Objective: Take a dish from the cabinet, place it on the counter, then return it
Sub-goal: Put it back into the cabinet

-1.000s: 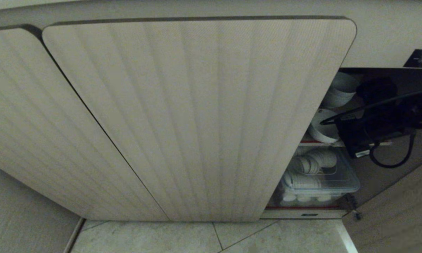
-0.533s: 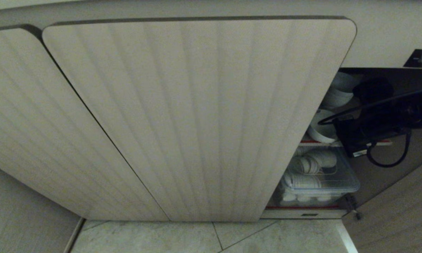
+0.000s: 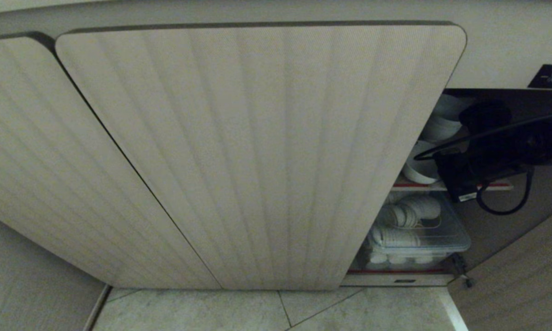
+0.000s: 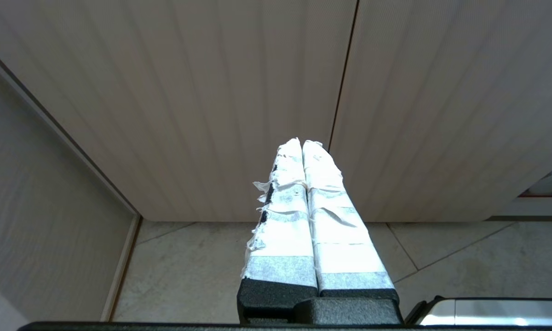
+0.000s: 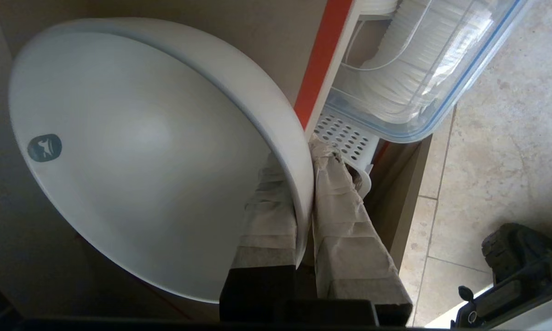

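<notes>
The closed door (image 3: 257, 156) hides most of the cabinet (image 3: 441, 184) interior and shelves.

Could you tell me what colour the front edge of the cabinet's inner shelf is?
Red-orange; the shelf edge shows best in the right wrist view, beside the white bowl.

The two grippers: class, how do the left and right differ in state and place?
The right gripper is shut on the dish, pinching its rim; the left gripper is shut on nothing. The right reaches into the open cabinet; the left hangs before closed doors. Both have white-wrapped fingers.
</notes>
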Robot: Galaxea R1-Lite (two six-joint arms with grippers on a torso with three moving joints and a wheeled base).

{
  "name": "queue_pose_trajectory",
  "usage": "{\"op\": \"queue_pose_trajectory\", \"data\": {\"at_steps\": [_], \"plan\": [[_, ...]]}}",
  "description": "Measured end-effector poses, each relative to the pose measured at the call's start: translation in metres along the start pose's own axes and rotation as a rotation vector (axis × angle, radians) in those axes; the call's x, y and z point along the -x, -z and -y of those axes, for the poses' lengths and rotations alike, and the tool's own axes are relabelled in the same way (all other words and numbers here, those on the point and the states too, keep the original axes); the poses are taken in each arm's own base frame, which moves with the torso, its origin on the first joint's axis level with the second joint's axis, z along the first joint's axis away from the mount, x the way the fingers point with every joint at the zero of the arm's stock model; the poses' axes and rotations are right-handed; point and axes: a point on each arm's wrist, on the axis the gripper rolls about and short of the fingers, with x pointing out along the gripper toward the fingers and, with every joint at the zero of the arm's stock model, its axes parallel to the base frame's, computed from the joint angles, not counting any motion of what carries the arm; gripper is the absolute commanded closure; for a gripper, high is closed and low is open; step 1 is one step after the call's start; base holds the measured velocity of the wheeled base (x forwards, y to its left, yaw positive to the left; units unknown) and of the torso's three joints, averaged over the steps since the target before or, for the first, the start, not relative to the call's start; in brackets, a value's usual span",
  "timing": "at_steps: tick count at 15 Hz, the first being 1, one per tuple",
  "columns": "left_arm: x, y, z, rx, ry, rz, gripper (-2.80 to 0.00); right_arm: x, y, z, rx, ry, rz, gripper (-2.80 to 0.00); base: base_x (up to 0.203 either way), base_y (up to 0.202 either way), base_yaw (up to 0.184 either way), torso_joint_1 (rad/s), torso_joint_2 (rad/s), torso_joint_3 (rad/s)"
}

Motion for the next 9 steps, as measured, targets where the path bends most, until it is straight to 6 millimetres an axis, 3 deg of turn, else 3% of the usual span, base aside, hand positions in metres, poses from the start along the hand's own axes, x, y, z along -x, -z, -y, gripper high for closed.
{"op": "queue_pose_trajectory", "data": {"at_steps": [9], "plan": [[0.0,0.0,0.0,0.0,0.0,0.0,0.0,-0.007,-0.0017,-0.0071,0.002,-0.013,0.008,0.0,0.0,0.0,0.0,0.0,0.0,0.0]]}}
